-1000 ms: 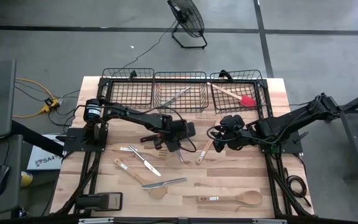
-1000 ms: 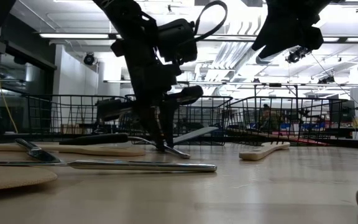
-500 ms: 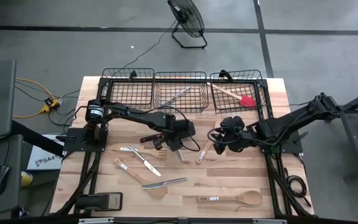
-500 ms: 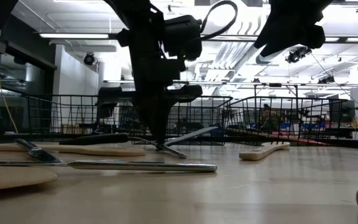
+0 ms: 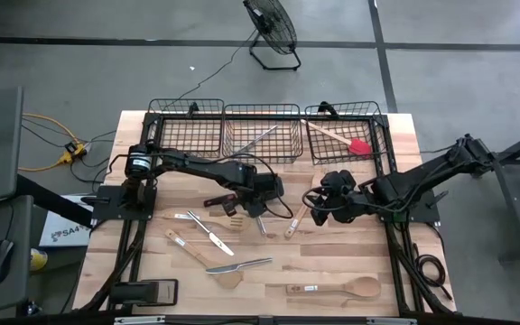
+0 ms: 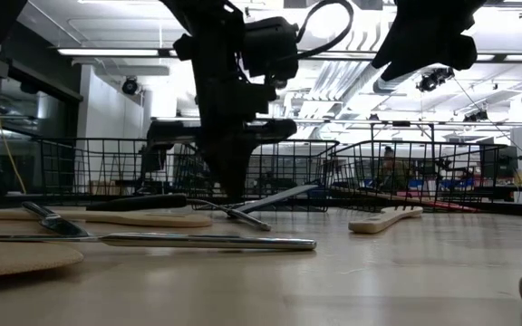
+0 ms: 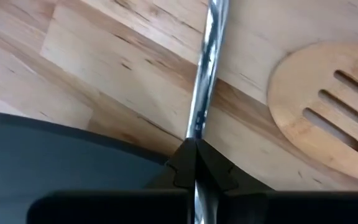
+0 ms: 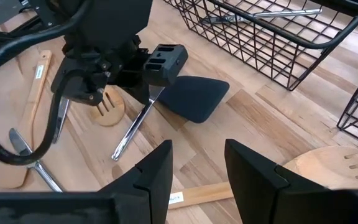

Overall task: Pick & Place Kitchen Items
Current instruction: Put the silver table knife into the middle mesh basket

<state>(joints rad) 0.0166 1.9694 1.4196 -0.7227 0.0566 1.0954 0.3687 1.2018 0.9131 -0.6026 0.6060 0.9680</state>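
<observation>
High view: left gripper (image 5: 258,209) is shut and empty just above a silver utensil (image 7: 202,99) mid-table; right gripper (image 5: 316,206), seemingly parted and empty, hovers to its right

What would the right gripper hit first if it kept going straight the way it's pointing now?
Probably the black turner lying on the table, with the left gripper, shut and empty, just beside it. The right gripper stands open and empty; depth is hard to judge.
</observation>
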